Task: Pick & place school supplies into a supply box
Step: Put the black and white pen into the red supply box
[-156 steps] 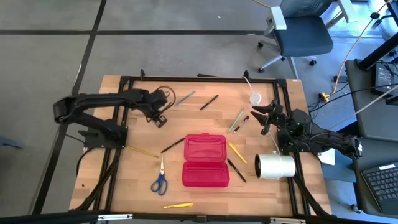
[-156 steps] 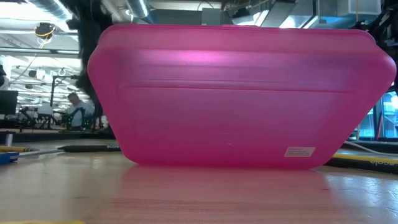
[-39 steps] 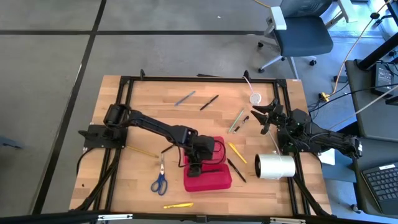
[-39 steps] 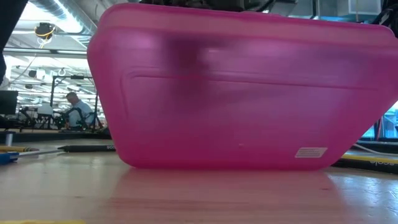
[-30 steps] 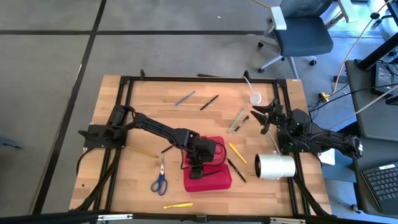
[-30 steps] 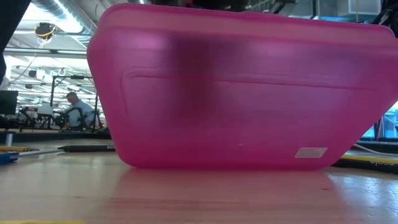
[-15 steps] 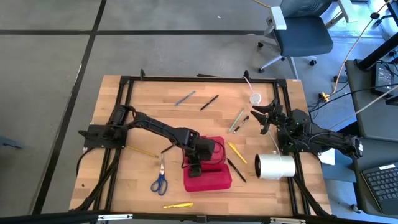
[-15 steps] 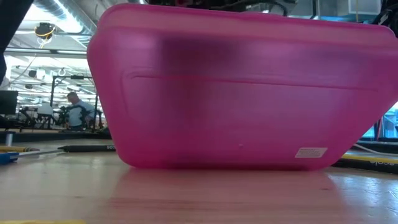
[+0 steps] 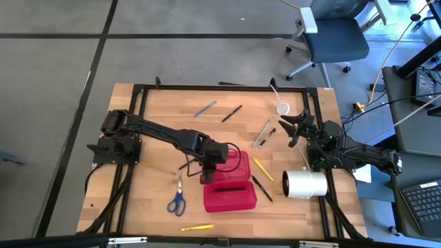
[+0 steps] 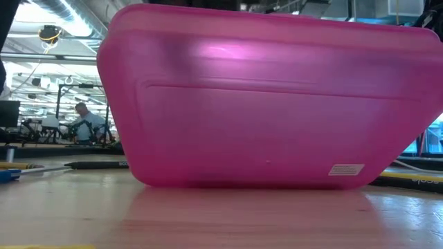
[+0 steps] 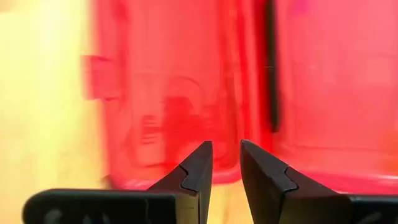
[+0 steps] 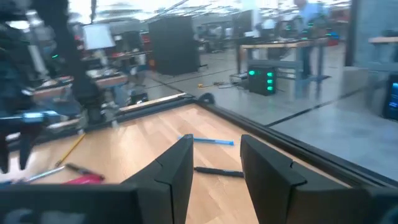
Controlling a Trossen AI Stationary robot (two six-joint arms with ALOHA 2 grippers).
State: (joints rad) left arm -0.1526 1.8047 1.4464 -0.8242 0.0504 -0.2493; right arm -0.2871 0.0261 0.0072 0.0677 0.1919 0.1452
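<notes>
Two dark arms worked; our left gripper, fingers narrowly parted and empty, hung at the red translucent plastic pencil case mid-table. Our right gripper waited open. We judged a nudge might shift the case

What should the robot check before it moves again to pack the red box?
1. Left pincer empty: ok, it holds nothing, right at the red box.
2. Box lid open: ok.
3. Scissors free to grab: ok, lying alone left of the box.
4. Supplies packed: not ok, scissors and yellow pencil lie on the table.
5. Right pincer out of the way: ok, open, near the white roll.
</notes>
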